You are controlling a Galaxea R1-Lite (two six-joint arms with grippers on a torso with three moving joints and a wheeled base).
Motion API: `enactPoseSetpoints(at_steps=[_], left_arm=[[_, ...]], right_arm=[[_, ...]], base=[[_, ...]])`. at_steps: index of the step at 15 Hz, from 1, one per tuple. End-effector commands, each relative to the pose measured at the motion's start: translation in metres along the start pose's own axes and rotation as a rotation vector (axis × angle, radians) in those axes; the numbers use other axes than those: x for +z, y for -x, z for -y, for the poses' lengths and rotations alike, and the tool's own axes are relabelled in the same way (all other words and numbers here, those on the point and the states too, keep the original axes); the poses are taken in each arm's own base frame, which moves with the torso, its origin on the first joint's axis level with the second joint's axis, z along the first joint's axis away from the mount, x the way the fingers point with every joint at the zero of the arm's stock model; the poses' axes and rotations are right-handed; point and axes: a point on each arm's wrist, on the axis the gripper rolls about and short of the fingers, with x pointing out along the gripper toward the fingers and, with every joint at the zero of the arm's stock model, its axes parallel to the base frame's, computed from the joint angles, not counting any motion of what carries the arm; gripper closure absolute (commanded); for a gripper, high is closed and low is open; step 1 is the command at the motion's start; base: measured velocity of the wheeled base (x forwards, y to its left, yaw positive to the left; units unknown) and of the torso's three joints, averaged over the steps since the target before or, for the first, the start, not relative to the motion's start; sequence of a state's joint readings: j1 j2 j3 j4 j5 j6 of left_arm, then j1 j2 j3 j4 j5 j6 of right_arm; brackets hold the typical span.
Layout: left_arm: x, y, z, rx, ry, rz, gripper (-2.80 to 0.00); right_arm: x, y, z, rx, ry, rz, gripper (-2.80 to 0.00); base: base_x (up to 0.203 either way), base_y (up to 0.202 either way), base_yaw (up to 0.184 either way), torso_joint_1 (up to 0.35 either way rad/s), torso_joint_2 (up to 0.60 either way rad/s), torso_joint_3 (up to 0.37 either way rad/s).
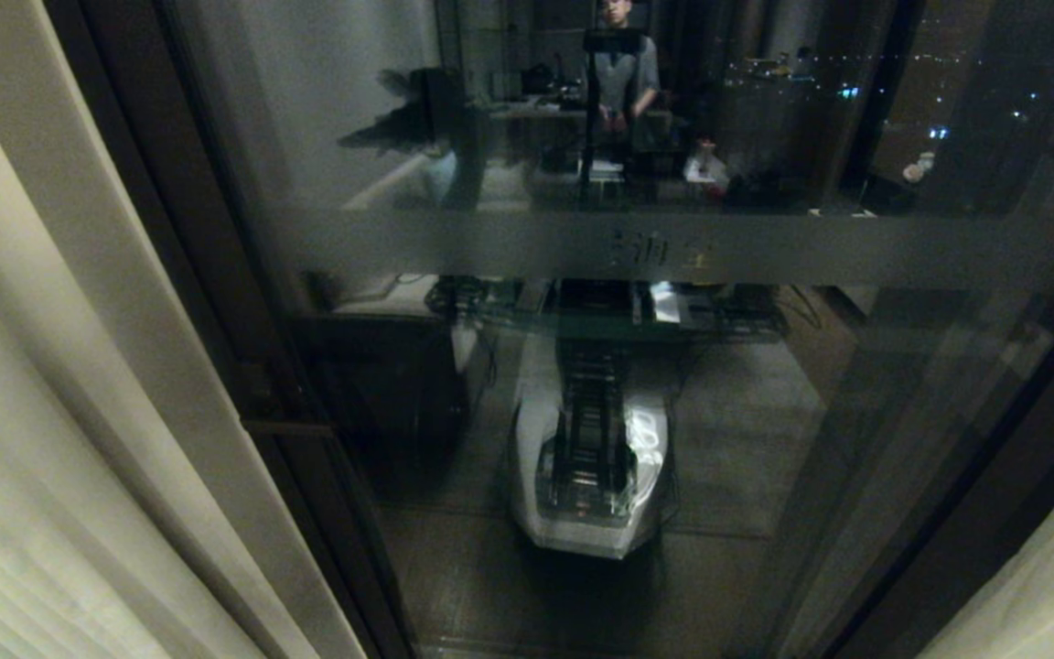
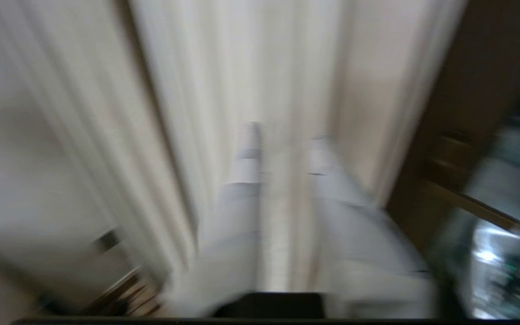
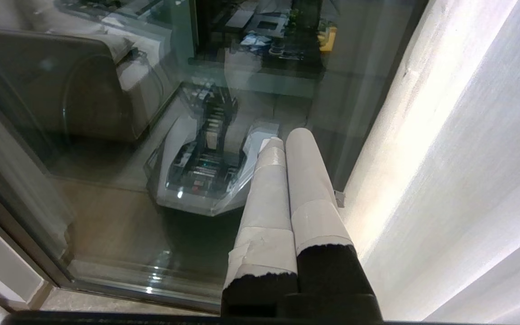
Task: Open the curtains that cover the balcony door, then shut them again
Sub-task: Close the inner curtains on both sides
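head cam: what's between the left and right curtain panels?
Head view: only the balcony door, dark frame and bare reflective glass, between left curtain and right curtain.

Cream, vertically pleated curtains (image 1: 79,384) glowing pale at both sides, dark brown frame (image 1: 280,430) edging the reflective balcony door (image 1: 637,384), frosted grey band (image 1: 673,249) crossing the glass, pale taped fingers (image 3: 287,189) showing off-white over black bases
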State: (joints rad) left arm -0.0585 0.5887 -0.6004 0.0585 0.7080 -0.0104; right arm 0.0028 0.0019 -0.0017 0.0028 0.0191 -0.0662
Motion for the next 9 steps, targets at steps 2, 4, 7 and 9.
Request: enactPoseSetpoints(at_steps=[2,4,7,9], left_arm=[[0.013,-0.031,0.022,0.154,-0.068,-0.080,-2.80],[0.026,-0.048,0.026,0.269,-0.068,-0.097,-2.80],[0.049,-0.075,0.024,0.412,-0.059,-0.107,-2.80],[0.059,-0.089,0.019,0.425,-0.043,-0.110,-2.80]], right_arm=[[0.000,0.000,0.000,0.001,0.001,0.000,0.00],[0.000,0.000,0.000,0.001,0.001,0.000,0.00],[0.000,0.000,0.000,0.001,0.001,0.000,0.00],[0.000,0.000,0.000,0.001,0.001,0.000,0.00]], base=[[0.000,0.000,0.000,0.000,0.00,0.000],[0.000,0.000,0.000,0.000,0.00,0.000],[0.000,0.000,0.000,0.000,0.00,0.000],[0.000,0.000,0.000,0.000,0.00,0.000]])
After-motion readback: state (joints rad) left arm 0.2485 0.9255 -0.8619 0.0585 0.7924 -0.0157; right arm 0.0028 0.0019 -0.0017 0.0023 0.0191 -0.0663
